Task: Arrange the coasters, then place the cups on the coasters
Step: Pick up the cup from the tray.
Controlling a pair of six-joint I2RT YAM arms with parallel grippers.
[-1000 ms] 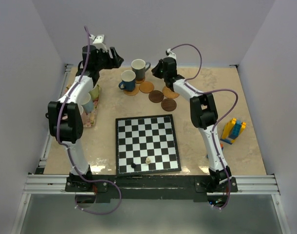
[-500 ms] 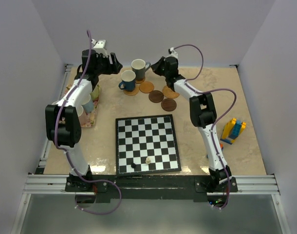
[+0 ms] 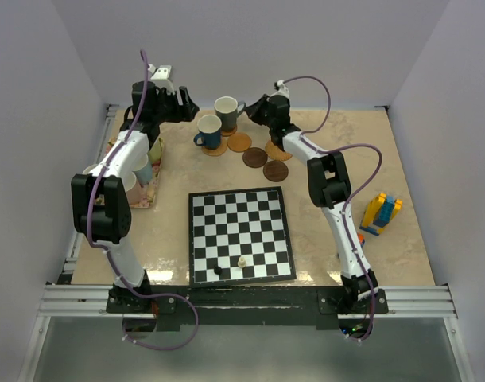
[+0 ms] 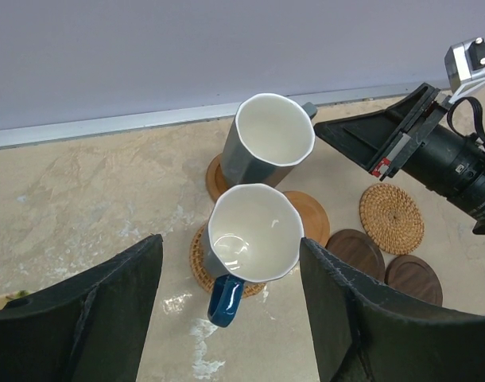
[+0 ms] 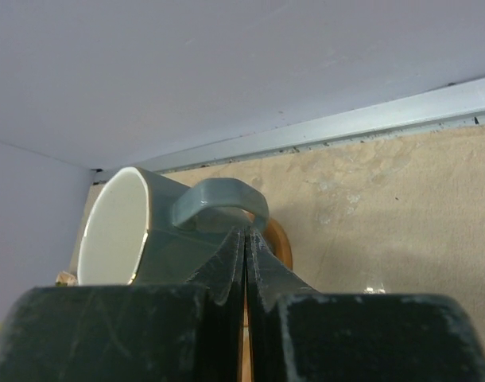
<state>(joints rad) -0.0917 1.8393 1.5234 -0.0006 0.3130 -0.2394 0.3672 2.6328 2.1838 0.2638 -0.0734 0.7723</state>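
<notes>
**Entry: two cups on coasters at the far edge, both hands empty**

Your left hand (image 4: 230,247) is wide open with nothing in it. In its wrist view it looks down on the dark blue cup (image 4: 254,235), which shows between the two fingers (image 4: 99,310).

The dark blue cup stands upright on a woven coaster (image 4: 199,263), handle towards the near side. Just behind it, the teal cup (image 4: 274,139) stands on a smooth tan coaster (image 4: 215,177).

Your right hand (image 5: 245,235) is fully closed and grips nothing. Its pressed tips sit just under the teal cup's handle (image 5: 219,203). You cannot tell from either view whether they touch it.

Four coasters lie bare on the bench (image 3: 346,143):
- a tan one (image 4: 310,219) beside the blue cup
- a woven one (image 4: 392,217)
- two dark brown ones (image 4: 354,251), side by side

More cups (image 3: 153,151) stand on the floral mat (image 3: 147,199) at the left, partly hidden by the left arm.

The chessboard (image 3: 240,235) lies in the near centre, and toy blocks (image 3: 382,213) sit at the right.
</notes>
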